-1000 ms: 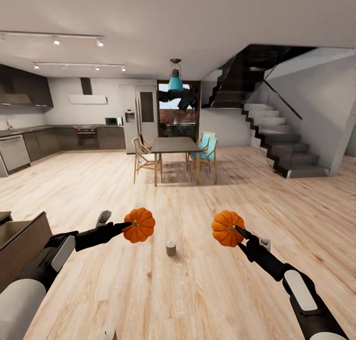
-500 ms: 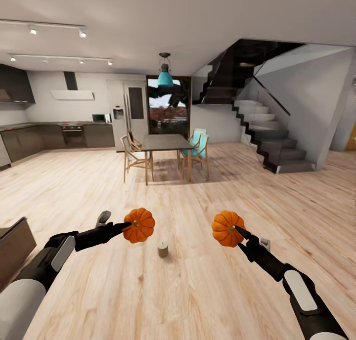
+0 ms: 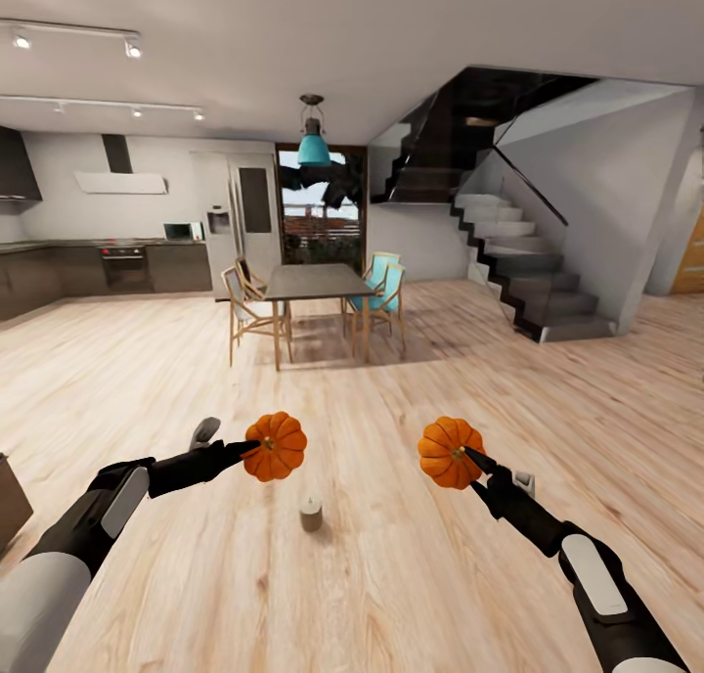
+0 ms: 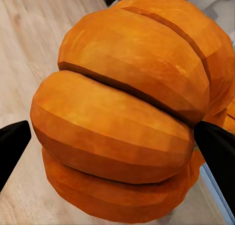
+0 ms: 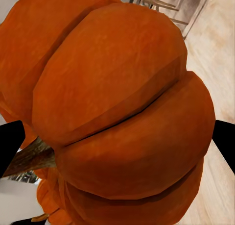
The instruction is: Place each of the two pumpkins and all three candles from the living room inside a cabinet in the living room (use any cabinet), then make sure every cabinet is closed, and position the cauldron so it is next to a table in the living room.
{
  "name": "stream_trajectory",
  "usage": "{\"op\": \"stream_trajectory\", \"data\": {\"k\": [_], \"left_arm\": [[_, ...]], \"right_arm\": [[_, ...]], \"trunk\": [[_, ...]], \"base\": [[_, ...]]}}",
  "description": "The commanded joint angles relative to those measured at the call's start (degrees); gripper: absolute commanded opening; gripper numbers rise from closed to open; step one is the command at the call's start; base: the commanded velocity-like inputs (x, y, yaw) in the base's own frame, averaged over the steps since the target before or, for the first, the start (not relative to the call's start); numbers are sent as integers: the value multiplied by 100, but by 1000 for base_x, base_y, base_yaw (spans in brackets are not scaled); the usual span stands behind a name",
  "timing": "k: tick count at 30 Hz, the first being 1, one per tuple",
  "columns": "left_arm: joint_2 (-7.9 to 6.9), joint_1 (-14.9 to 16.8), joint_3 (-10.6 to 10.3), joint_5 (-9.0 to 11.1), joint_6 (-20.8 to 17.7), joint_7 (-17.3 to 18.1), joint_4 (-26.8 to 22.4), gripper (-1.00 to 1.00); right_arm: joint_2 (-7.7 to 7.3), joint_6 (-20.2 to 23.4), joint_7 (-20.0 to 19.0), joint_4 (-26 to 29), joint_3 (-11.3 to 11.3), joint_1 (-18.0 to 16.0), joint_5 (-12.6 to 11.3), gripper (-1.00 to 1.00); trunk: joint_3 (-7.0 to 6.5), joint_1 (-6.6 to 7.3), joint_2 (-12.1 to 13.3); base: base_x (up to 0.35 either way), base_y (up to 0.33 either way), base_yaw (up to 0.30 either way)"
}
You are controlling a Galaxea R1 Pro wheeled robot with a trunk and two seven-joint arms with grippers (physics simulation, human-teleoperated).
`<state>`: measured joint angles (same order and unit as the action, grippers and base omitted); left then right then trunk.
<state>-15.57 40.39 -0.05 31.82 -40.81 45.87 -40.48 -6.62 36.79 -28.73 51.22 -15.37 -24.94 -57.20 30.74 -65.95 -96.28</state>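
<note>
**Q:** Compared with the frame half a second earlier, what differs?

**A:** Scenery has slid leftward across the head view, so the camera has turned. Both arms keep the same pose. The stubby pale cream candle (image 3: 311,514) now appears lower and further left on the light wood plank floor (image 3: 391,595), and the dark brown cabinet corner (image 3: 10,502) is nearly out at the left edge.

**Q:** Reading left to right, what is held?

**A:** The black left gripper (image 3: 252,445) is clamped on a small round ribbed bright-orange pumpkin (image 3: 276,446); the left wrist view shows this left pumpkin (image 4: 127,122) between two black fingers (image 4: 218,151). The candle stands upright on the floor, below and between the two pumpkins and touching neither. The black right gripper (image 3: 467,454) grips a second ribbed orange pumpkin (image 3: 447,452); in the right wrist view this right pumpkin (image 5: 122,122) sits between dark fingertips (image 5: 9,146), its brownish stem (image 5: 32,157) pointing toward one of them.

**Q:** What is behind?

**A:** Grey kitchen units (image 3: 98,267) at far left, a dark dining table (image 3: 318,284) with wooden and teal chairs under a teal pendant lamp (image 3: 314,147), and a dark staircase (image 3: 508,262) at right.
</note>
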Motion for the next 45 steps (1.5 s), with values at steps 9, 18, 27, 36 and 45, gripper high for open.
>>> {"op": "stream_trajectory", "data": {"k": [9,18,27,36,45], "left_arm": [[1,4,5,70,-50,1,-4,-100],[-3,4,5,70,-50,3,-4,-100],[-7,4,5,70,-50,6,-4,-100],[-7,4,5,70,-50,6,-4,-100],[-2,4,5,70,-50,2,-4,-100]], "right_arm": [[2,57,-1,3,-14,-8,-69,-100],[2,57,-1,2,-18,-7,-72,-100],[2,57,-3,4,-15,-5,-72,-100],[2,57,-1,9,-18,-7,-72,-100],[2,58,-8,8,-17,-7,-72,-100]], "trunk": [[20,-3,-3],[21,-3,-3],[21,-3,-3],[21,-3,-3],[21,-3,-3]], "base": [[314,-44,-111],[332,-2,-125],[333,0,-76],[333,0,-72],[330,-11,-160]]}}
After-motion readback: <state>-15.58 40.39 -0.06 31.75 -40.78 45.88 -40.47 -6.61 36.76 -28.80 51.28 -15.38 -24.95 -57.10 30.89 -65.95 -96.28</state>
